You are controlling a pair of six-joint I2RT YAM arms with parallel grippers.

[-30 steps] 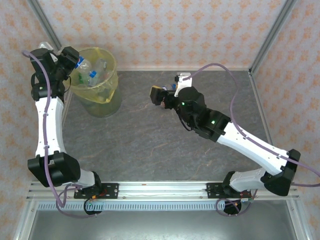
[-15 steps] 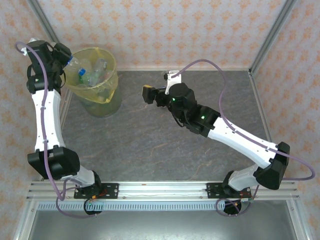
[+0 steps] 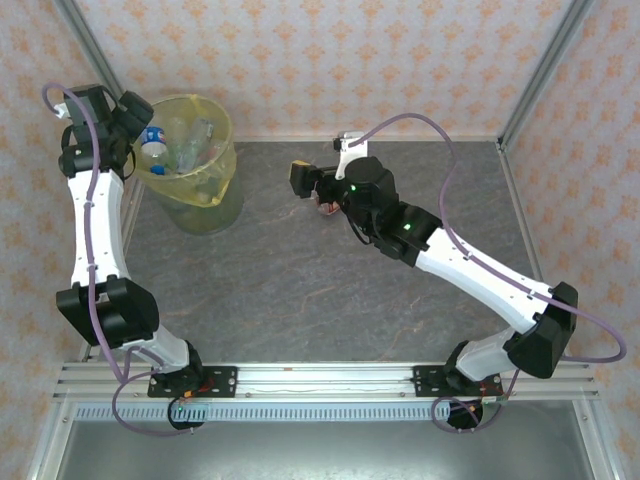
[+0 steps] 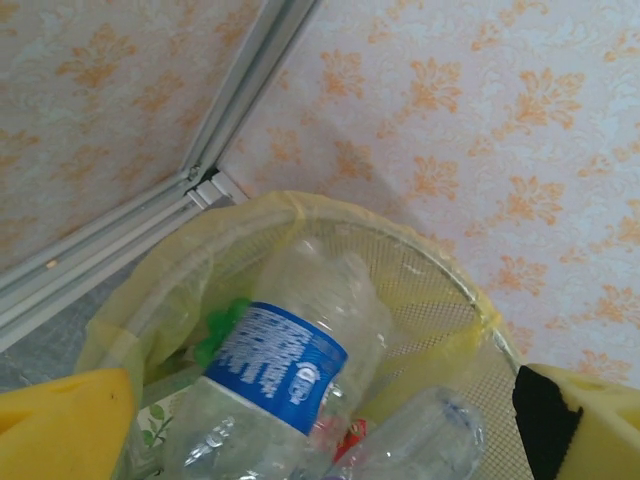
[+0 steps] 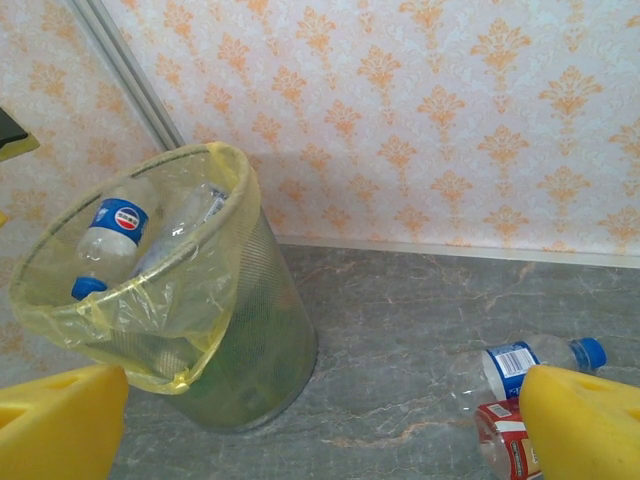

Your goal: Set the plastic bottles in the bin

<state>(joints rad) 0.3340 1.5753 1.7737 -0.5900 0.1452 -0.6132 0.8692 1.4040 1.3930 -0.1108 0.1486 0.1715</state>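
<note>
The bin stands at the table's far left, lined with a yellow bag and holding several plastic bottles. My left gripper hangs open over its left rim. A clear bottle with a blue cap lies loose just inside the rim, free of the fingers. In the left wrist view that blue-labelled bottle lies below my left gripper, beside another clear bottle. My right gripper is open above two bottles on the table: a blue-capped one and a red-labelled one.
Patterned walls and metal frame posts close in the table at the back and sides. The grey stone tabletop stretches between the bin and the right arm. The bin sits near the back left corner.
My left gripper opened and let go of the blue-capped bottle, which now lies in the bin. The right arm swung left and back a little, its gripper staying open.
</note>
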